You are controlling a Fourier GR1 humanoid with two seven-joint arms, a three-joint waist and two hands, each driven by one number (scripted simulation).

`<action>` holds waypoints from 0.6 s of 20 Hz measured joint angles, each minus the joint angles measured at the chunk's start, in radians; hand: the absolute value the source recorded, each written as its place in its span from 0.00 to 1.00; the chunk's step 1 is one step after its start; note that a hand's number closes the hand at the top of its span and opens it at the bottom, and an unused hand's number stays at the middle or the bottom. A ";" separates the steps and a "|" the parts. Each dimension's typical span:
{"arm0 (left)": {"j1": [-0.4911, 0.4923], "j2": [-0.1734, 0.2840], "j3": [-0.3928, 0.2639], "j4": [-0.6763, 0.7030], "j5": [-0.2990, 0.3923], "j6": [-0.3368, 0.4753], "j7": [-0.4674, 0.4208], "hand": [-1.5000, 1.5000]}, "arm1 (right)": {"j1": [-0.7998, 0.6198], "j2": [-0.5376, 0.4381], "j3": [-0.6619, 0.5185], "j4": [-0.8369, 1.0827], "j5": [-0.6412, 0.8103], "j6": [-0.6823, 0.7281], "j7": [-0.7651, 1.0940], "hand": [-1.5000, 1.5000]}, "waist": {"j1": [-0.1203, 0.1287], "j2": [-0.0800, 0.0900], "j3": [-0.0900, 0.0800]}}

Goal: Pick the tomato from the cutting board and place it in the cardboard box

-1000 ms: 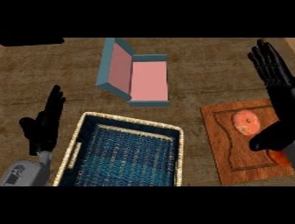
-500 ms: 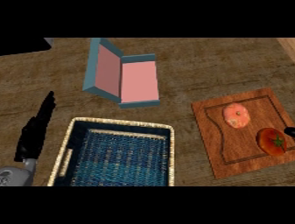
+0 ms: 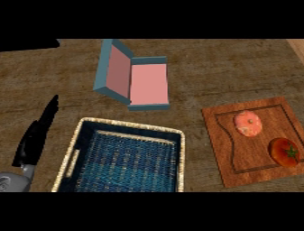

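Tomato (image 3: pixel 285 152) sits on the board (image 3: pixel 264 173) near its right edge, w/ a pinkish slice of something (image 3: pixel 247 123) just up-left of it, not touching. Board's by the counter's (image 3: pixel 234 67) right edge. Box (image 3: pixel 135 81) w/ pink inside is toward the back, middle-left, lid open. Wicker basket (image 3: pixel 74 160) w/ blue lining at the front edge. Left hand (image 3: pixel 35 135) rests by the basket's left side, fingers straight & together, holding nothing

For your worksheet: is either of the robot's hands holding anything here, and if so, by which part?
Nothing is held. The left hand is open with straight fingers beside the basket; the right hand is out of view. The tomato lies untouched on the cutting board.
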 measured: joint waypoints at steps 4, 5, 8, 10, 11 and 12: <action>-0.005 0.000 -0.015 -0.006 -0.011 -0.012 0.007 0.50 | 0.103 -0.039 -0.013 0.043 0.085 -0.012 -0.055 0.00 | 0.021 -0.005 -0.004; -0.013 -0.002 -0.020 -0.008 -0.015 -0.014 0.015 0.50 | 0.119 -0.047 -0.016 0.056 0.105 -0.018 -0.067 0.00 | 0.027 -0.006 -0.005; -0.018 0.003 -0.023 -0.008 -0.022 -0.024 0.017 0.50 | 0.177 -0.065 -0.021 0.082 0.169 -0.040 -0.100 0.00 | 0.041 -0.009 -0.008; -0.019 -0.005 -0.028 -0.003 -0.028 -0.025 0.016 0.50 | 0.207 -0.069 -0.024 0.097 0.208 -0.057 -0.117 0.00 | 0.047 -0.009 -0.009; -0.019 -0.008 -0.033 -0.008 -0.033 -0.026 0.020 0.50 | 0.208 -0.069 -0.026 0.111 0.224 -0.067 -0.123 0.00 | 0.053 -0.009 -0.010; -0.029 -0.007 -0.032 -0.007 -0.033 -0.032 0.026 0.50 | 0.213 -0.069 -0.027 0.121 0.237 -0.075 -0.130 0.00 | 0.056 -0.009 -0.010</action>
